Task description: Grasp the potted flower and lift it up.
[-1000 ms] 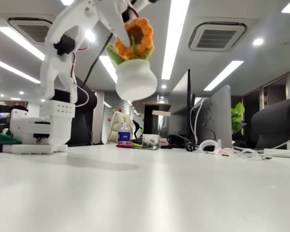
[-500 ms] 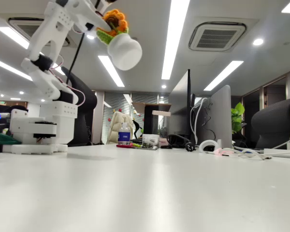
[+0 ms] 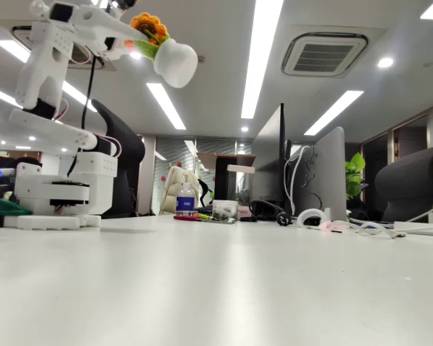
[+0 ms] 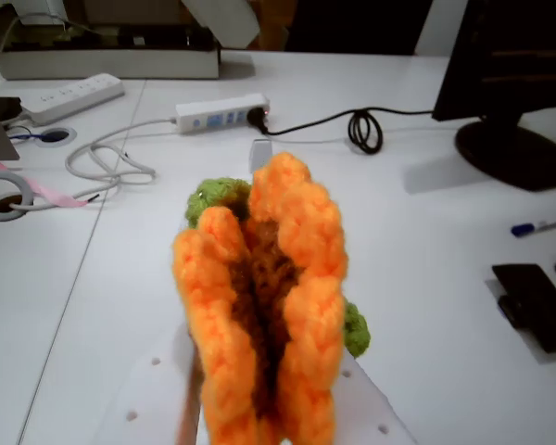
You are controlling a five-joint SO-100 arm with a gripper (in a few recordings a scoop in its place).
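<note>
In the upper left of the fixed view, the gripper (image 3: 133,34) pinches the flower (image 3: 164,50) high above the table (image 3: 224,288), with the pot tilted toward the right. In the wrist view, the orange petals (image 4: 264,306) are squeezed between the fingers (image 4: 366,413).

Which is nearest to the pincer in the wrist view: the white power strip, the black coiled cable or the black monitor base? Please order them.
1. White power strip, upper centre.
2. Black coiled cable, right of it.
3. Black monitor base, far right.
</note>
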